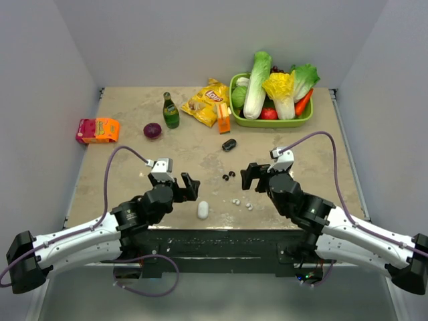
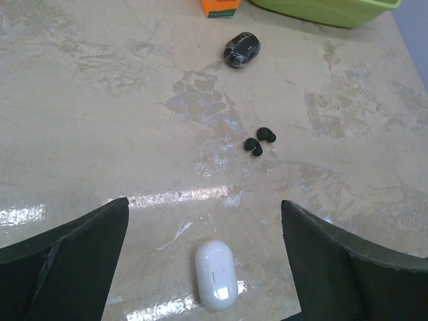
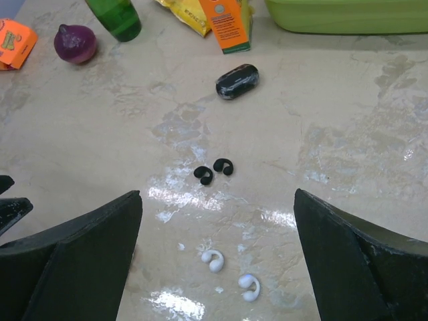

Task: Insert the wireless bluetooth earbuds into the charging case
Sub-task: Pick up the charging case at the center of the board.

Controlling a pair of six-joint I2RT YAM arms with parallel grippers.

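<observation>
The left gripper (image 1: 192,186) and right gripper (image 1: 249,177) hold their jaws apart, empty. Beside the glossy white oval plastic case (image 2: 215,274), 2 tiny white rounded earbuds (image 3: 214,261) lie to its right, and 2 black earbuds (image 3: 203,175) lie beyond-right.

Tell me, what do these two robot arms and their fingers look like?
Both are built alike: the left arm and right arm have white shells with black joints. A thin purple cable loops over each one to a small white block near the wrist. Each arm ends in two broad, matte black, wedge-shaped fingers.
</observation>
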